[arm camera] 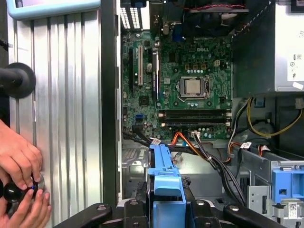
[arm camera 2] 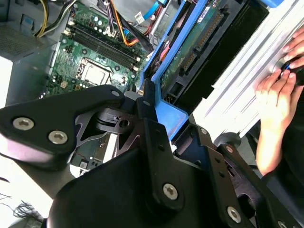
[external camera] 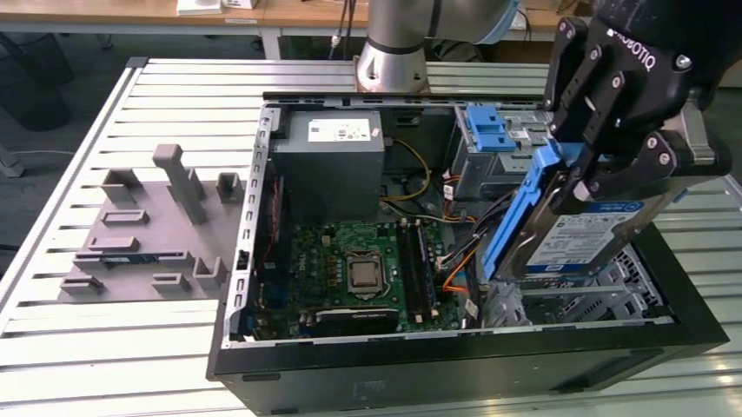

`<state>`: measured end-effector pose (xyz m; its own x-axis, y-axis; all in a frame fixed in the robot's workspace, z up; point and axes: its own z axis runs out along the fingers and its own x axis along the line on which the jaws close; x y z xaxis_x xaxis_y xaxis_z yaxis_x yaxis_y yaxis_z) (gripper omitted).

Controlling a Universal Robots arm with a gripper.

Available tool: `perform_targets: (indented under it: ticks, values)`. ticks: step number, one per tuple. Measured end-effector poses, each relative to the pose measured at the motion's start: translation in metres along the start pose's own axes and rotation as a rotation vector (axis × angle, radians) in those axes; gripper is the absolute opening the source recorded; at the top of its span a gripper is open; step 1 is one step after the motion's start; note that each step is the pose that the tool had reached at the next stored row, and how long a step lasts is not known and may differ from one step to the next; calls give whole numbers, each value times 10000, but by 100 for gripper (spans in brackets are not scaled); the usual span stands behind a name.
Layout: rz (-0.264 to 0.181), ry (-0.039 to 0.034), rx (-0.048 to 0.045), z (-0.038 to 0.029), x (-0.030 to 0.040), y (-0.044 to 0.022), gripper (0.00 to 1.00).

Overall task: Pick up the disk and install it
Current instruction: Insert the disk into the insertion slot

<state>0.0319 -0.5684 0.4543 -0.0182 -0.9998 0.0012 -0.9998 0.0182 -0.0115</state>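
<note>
My gripper point(external camera: 609, 178), right of frame, is clamped on the disk point(external camera: 583, 239). It hangs on edge, long axis steeply downward, just above what looks like the drive cage point(external camera: 586, 304), lower right of the case point(external camera: 464, 369).

Light: bright, even, from overhead.
Glare: pale sheen along the ribbed metal desk point(external camera: 174, 87).
Shadows: soft, deepest inside the computer case point(external camera: 464, 356) beside the power supply point(external camera: 336, 165).
Contrast: black tool point(external camera: 609, 174) dark against the bright desk.
Blur: a person's hand point(arm camera 2: 278, 90) slightly soft in the second wrist view.
</note>
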Motion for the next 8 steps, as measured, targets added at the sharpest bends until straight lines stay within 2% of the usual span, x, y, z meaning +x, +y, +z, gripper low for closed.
perform_targets:
  ticks: [8]
  values:
    - [-22, 1, 0, 25, -4, -141, 36]
